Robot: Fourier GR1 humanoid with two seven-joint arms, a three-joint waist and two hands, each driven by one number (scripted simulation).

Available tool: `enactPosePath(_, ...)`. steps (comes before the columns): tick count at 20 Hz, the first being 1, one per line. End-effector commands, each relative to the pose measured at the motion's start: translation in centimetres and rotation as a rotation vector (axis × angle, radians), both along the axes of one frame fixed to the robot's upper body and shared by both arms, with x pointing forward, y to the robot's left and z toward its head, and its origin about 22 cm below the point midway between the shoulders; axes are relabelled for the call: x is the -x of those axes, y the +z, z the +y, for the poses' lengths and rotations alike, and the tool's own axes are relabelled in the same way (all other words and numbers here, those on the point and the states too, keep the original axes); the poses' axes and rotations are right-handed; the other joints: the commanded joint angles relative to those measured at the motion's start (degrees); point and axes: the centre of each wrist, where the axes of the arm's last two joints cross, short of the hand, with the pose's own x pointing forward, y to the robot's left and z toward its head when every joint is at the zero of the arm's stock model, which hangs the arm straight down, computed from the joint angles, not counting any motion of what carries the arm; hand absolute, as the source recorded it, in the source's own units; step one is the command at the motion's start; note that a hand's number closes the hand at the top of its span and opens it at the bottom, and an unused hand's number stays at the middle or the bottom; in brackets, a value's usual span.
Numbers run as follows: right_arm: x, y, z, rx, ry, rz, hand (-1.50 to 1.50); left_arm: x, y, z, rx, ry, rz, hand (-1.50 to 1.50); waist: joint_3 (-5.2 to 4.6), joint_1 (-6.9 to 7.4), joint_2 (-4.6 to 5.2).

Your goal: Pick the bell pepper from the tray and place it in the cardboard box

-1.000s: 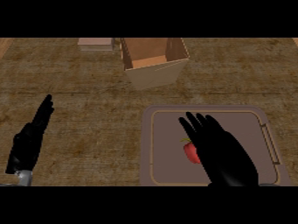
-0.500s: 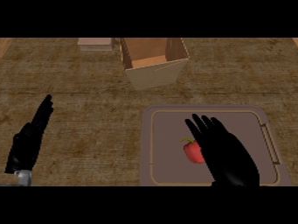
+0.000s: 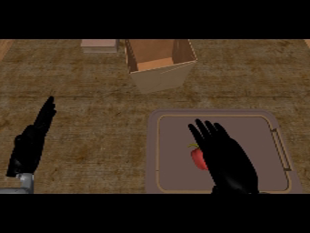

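A: Where was the bell pepper (image 3: 197,158)?
B: Lower centre-right of frame, lying on the tray (image 3: 171,182). Red, small green stem at its top. Its right side was hidden under the right hand (image 3: 227,161).

A: Was that hand holding it?
B: No. Fingers were straight and slightly fanned, pointing toward the top of the frame, over the pepper's right edge. No curl round it. Contact or hover, couldn't tell from this angle.

A: Left hand (image 3: 30,145)?
B: Lower left, well apart from the tray, over the bare counter (image 3: 83,91). Fingers straight and together, seen edge-on. Resting.

A: Target?
B: Open cardboard box (image 3: 161,63), upper centre, well apart from the tray. A smaller block (image 3: 99,45) sat just to its left, top edge of the frame.

A: Step in hand?
B: Reach-to-grasp, my read. Nothing lifted yet.

A: How to do it well?
B: Shift the hand a bit toward frame left so the palm centres on the pepper, then close with thumb and fingers on opposite sides. It's rounded and would probably roll on the flat tray if nudged from one side. Lift clear of the tray rim before heading up-frame to the box.
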Motion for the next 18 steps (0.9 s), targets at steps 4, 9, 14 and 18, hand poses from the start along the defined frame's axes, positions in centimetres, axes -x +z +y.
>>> enactPosePath(4, 0.0, -0.2, 0.5, 0.003, 0.003, -0.002, -1.5, 0.6, -1.4, 0.3, -0.012, 0.0, 0.008, 0.0, -0.01, -0.03, -0.02)
enactPosePath(9, -3.5, -1.3, -0.3, -0.008, 0.002, 0.023, -1.5, 0.7, -1.9, -0.9, -0.011, 0.01, 0.005, 0.0, -0.01, 0.13, 0.05)
enactPosePath(14, -0.9, -2.7, -0.7, 0.044, 0.017, 0.044, -1.5, 0.4, -0.5, -0.5, -0.016, 0.01, -0.012, 0.0, 0.0, 0.0, -0.02)
enactPosePath(18, 0.3, -2.6, 0.1, 0.037, -0.009, 0.052, -1.5, 0.4, -0.4, 0.7, -0.012, 0.004, 0.006, 0.0, -0.01, -0.07, -0.03)
